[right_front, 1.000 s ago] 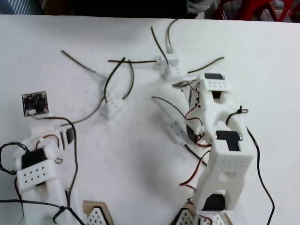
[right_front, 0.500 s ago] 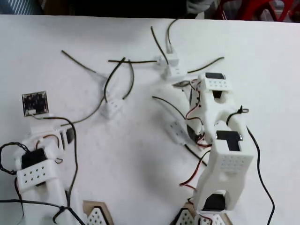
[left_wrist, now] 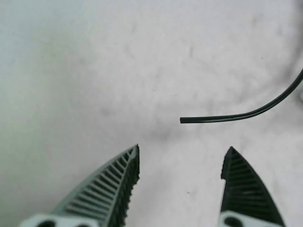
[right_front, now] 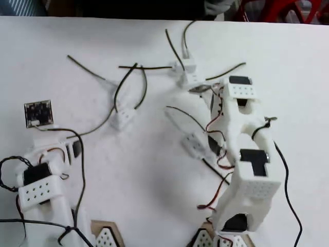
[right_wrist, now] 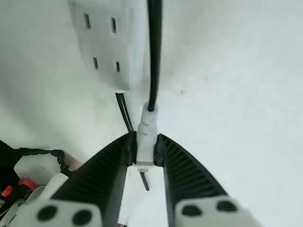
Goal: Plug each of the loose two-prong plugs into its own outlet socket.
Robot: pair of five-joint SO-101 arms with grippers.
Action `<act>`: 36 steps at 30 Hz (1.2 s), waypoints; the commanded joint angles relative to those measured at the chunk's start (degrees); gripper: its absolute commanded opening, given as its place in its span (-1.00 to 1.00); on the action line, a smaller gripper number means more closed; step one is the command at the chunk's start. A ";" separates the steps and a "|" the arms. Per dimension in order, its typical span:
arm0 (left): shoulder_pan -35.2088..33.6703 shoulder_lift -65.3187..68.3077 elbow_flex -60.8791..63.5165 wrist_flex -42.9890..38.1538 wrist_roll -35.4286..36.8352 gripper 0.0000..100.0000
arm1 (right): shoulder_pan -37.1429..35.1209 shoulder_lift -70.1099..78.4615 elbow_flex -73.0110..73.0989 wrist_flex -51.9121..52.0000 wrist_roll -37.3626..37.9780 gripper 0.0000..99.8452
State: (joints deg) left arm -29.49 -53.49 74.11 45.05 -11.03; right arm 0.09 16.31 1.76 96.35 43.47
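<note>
Right gripper point(right_wrist: 146, 138) pinches a small white plug point(right_wrist: 147, 120), prongs hard to make out; ridged left gripper point(left_wrist: 183, 148) stands open.

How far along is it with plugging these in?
Nothing clearly done: whether other plugs are seated is too small to tell. In hand: the right gripper has fingers shut on a white plug beside an outlet block with empty slots. Still to do: inserting it; the left gripper hangs open by a loose cable end.
</note>
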 commanded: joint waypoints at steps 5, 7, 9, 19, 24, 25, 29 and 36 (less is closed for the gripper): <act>-0.31 -1.36 -0.26 -1.23 0.26 -0.44 | 0.66 -20.09 4.84 0.92 0.62 -0.97; -0.31 -1.36 -0.26 -1.23 0.26 -0.44 | 0.66 -23.96 6.24 0.92 0.62 -0.97; -0.31 -1.36 -0.26 -1.23 0.26 -0.44 | 0.66 -27.82 7.56 0.92 0.53 -0.96; -0.13 -1.36 -0.26 -1.23 0.26 -0.44 | -3.82 -45.32 13.54 -1.01 -24.00 -0.96; -0.13 -1.36 -0.26 -1.23 0.26 -0.44 | -14.20 -50.51 21.63 -6.37 -31.91 -0.96; -0.13 -1.36 -0.26 -1.23 0.26 -0.44 | -15.87 -51.56 23.12 -7.25 -34.02 -0.96; -0.13 -1.36 -0.26 -1.23 0.26 -0.44 | -19.56 -56.92 30.86 -16.92 -41.23 -0.96; -0.04 -1.54 -0.26 -1.23 0.26 -0.44 | -22.99 -70.90 52.75 -45.23 -41.93 -0.96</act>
State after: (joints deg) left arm -29.49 -53.49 74.11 45.05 -11.03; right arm -20.57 -48.40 47.38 62.86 1.98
